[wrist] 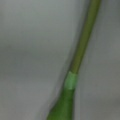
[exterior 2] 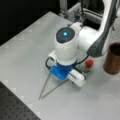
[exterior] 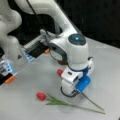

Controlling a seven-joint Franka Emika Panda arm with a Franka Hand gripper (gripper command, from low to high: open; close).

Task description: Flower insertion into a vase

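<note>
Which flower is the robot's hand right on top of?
The gripper is down over the flower whose red bud peeks out beside it. The other flower, with green leaves, lies apart, nearer a front view's bottom.

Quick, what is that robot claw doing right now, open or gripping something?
Gripper: low over the green stem of a red flower lying flat; open or shut cannot be told.

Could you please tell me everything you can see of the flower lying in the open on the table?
The flower lies flat on the grey table: a red bud, long green leaves and a thin green stem, plastic-looking. The tool itself is in sight beneath the wrist, low over a second flower. The brown vase stands upright, apart.
</note>
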